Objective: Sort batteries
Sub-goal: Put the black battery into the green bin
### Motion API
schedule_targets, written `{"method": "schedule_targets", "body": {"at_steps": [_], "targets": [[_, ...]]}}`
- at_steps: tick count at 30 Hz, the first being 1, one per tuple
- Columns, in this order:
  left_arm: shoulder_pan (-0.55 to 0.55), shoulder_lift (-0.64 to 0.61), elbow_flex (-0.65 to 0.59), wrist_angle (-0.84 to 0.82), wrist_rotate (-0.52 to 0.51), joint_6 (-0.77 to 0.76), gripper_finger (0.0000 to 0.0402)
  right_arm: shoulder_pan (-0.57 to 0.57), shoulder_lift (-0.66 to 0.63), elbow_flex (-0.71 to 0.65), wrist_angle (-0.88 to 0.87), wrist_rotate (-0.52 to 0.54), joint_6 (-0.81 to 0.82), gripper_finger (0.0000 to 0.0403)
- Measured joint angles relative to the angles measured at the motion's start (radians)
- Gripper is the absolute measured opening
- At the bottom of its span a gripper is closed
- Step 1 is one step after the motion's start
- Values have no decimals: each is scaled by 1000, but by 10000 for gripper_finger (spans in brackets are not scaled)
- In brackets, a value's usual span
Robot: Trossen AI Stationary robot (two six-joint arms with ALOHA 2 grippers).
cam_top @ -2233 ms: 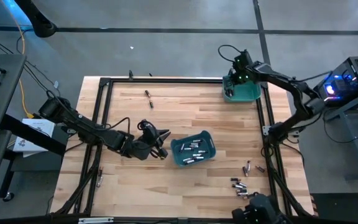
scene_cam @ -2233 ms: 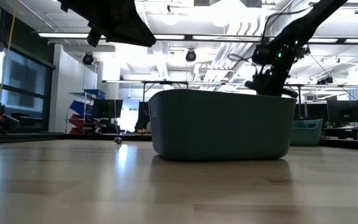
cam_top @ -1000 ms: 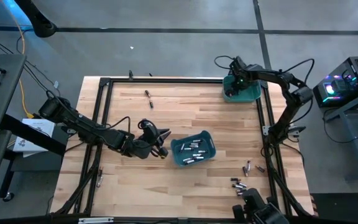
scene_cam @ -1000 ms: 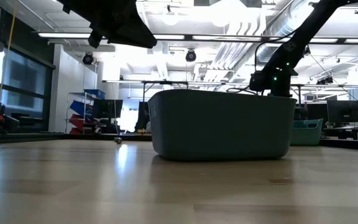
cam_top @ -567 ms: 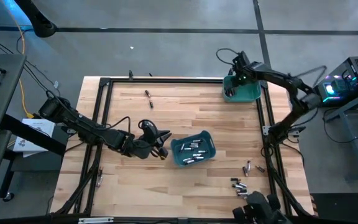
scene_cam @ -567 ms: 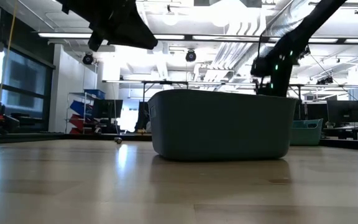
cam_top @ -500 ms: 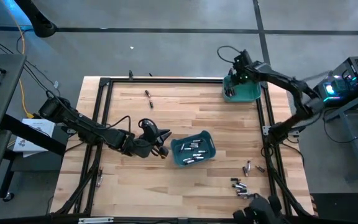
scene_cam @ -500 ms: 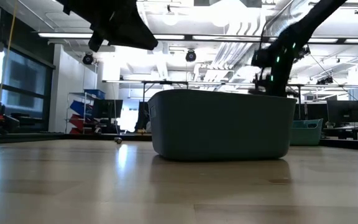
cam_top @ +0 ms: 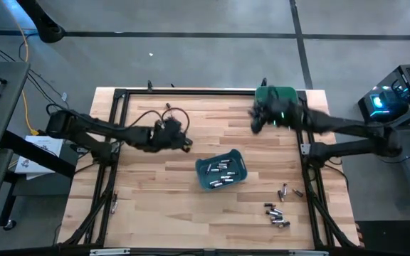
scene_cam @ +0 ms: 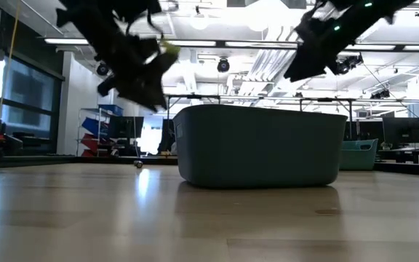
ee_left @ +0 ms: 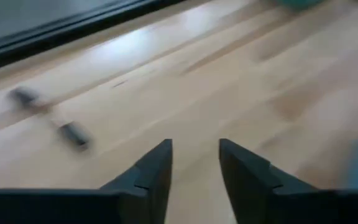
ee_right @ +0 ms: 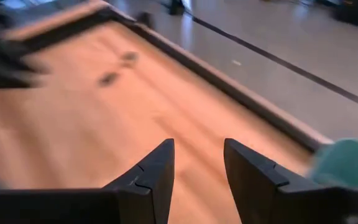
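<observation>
Grippers both spread, empty, as I see them. Left gripper (cam_top: 186,146) hangs over bare wood near two batteries (cam_top: 170,109) at the far edge. Right gripper (cam_top: 256,122) sits beside the corner bin (cam_top: 285,93). More cells fill the middle bin (cam_top: 200,176).

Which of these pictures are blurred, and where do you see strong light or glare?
High view: right arm smeared by motion, table sharp. Low view: both arms blurred, bright ceiling lights behind the bin, glare on the tabletop. Left wrist view: batteries blurred, fingers sharp. Right wrist view: background streaked, fingers sharp.
</observation>
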Motion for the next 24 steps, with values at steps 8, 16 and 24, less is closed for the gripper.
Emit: {"method": "schedule_targets", "body": {"at_steps": [8, 16, 24], "targets": [[186, 47, 0, -184, 58, -179, 219, 403, -25, -219, 357, 236, 120, 133], [358, 182, 0, -92, 138, -142, 229, 604, 38, -235, 410, 475, 194, 133], [435, 300, 0, 48, 163, -76, 221, 649, 53, -235, 418, 506, 208, 133]]}}
